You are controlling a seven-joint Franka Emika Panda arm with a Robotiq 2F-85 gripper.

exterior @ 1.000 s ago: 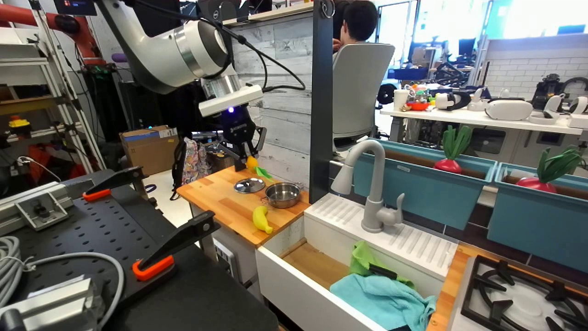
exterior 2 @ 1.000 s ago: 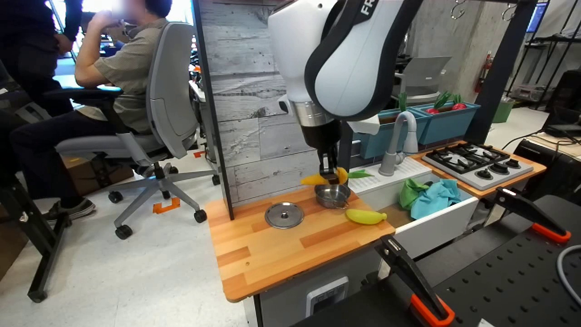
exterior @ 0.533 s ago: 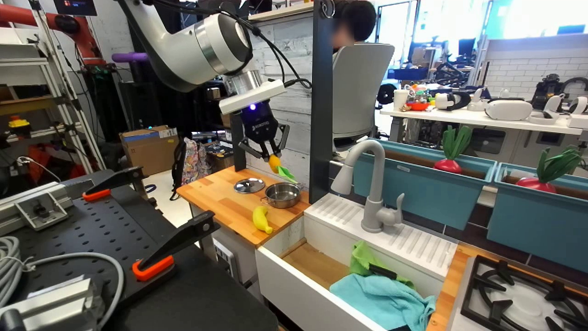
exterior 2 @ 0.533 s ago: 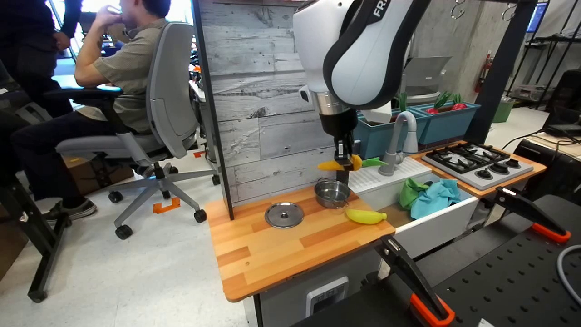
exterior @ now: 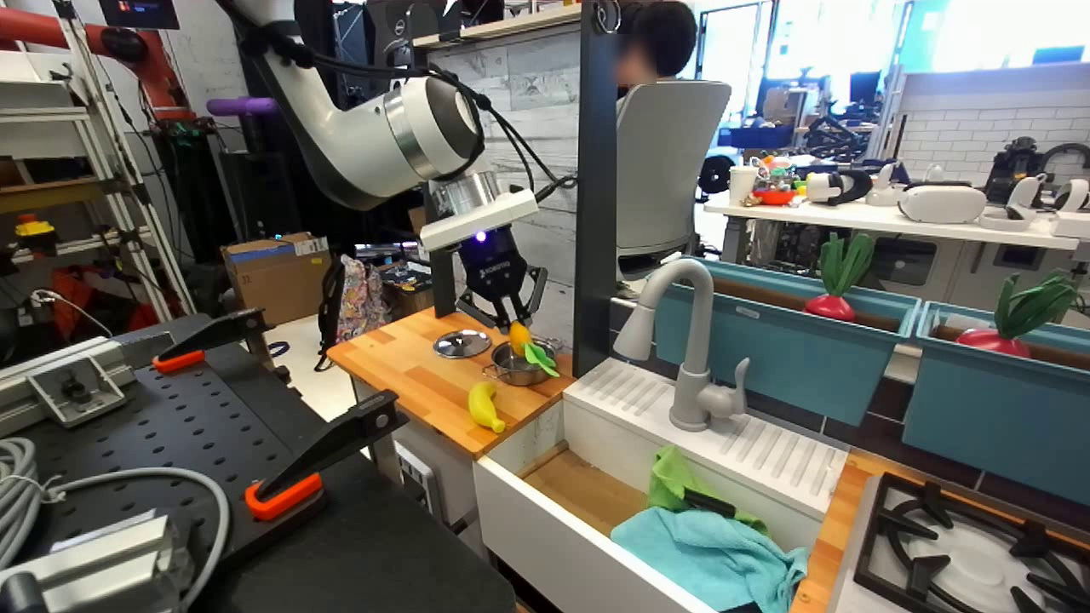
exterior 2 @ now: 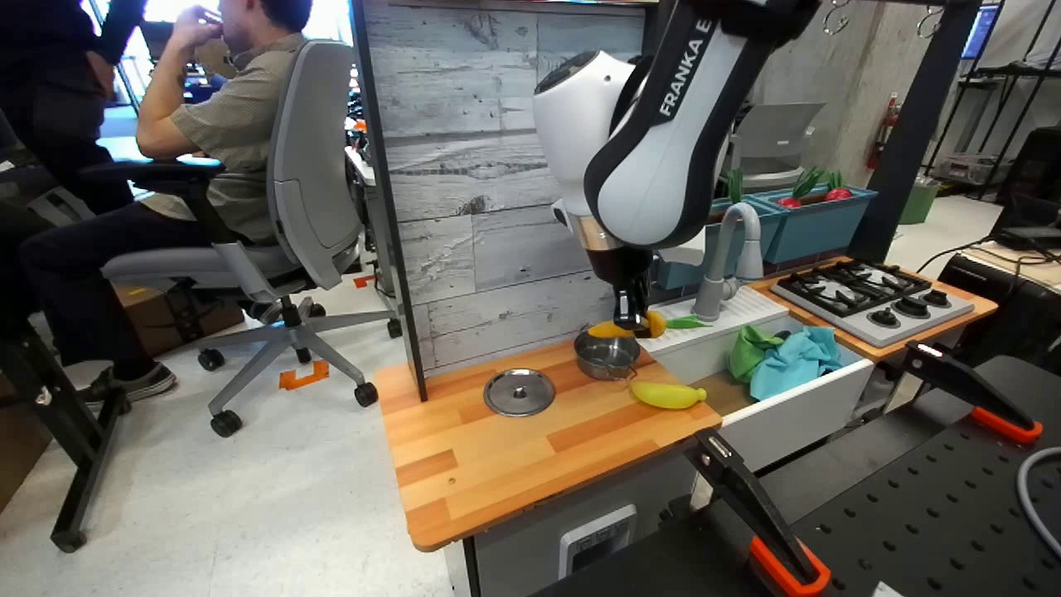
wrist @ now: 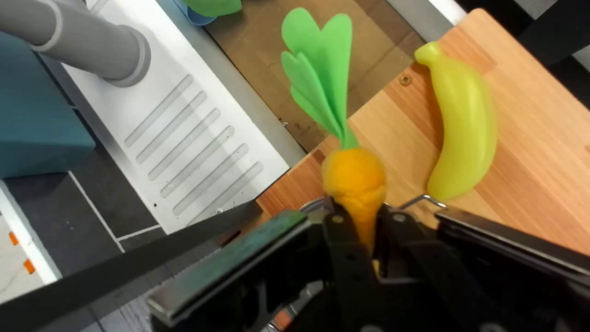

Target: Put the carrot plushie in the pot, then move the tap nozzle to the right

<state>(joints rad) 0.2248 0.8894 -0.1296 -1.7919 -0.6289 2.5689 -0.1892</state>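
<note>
Carrot point(exterior 2: 656, 323) hangs clamped in the tool point(exterior 2: 632, 322) in an exterior view, its leafy end to the right, over the steel pot point(exterior 2: 608, 358) at the far right of the wooden desk point(exterior 2: 464, 473); whether carrot and pot touch cannot be told. A lid point(exterior 2: 520, 393) lies flat to the pot's left, and a yellow banana point(exterior 2: 667, 395) rests just beside the pot at its near right. Farther right, the tap point(exterior 2: 721, 265) stands upright, nozzle point(exterior 2: 751, 262) pointing down, at the far side of a sink point(exterior 2: 796, 419) holding a green cloth point(exterior 2: 750, 358) and a blue cloth point(exterior 2: 794, 365), with a stove point(exterior 2: 870, 290) to the right.
</note>
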